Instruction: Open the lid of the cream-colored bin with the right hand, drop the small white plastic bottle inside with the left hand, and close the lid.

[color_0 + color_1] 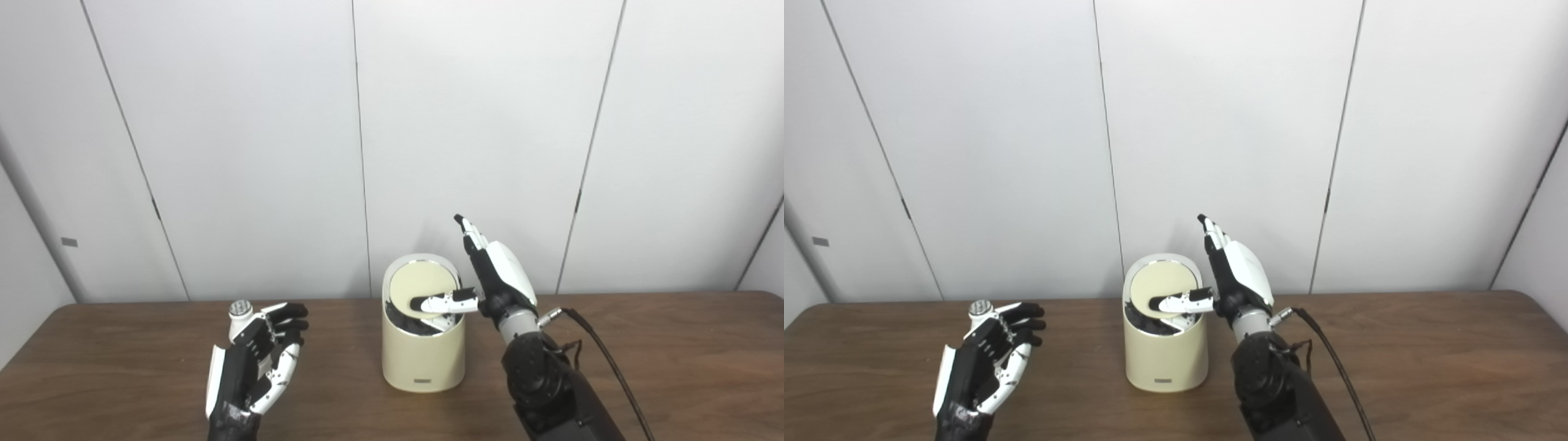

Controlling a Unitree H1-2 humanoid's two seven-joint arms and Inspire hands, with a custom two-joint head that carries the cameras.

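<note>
The small white plastic bottle [240, 318] is at the left side of the table [674, 355], its ribbed silver-grey cap showing just above the left hand [257, 361]. The hand is in front of it with the palm facing inward and the fingers [288, 318] loosely curled and spread, their dark tips reaching past the bottle on its right side. Most of the bottle's body is hidden behind the hand, so it is hard to tell whether the fingers touch it.

Well to the right, near the table's middle, stands the cream-colored bin [422, 361]. Its round lid [422, 288] is tilted up toward the back, leaving a dark gap at the front rim. The right hand [496, 275] is just beside the bin's right side, raised with its fingers extended upward and close together, holding nothing. Its thumb [444, 302] points left across the opening, lying over the lower edge of the lid. A black cable [606, 361] runs from the right wrist along the table.
</note>
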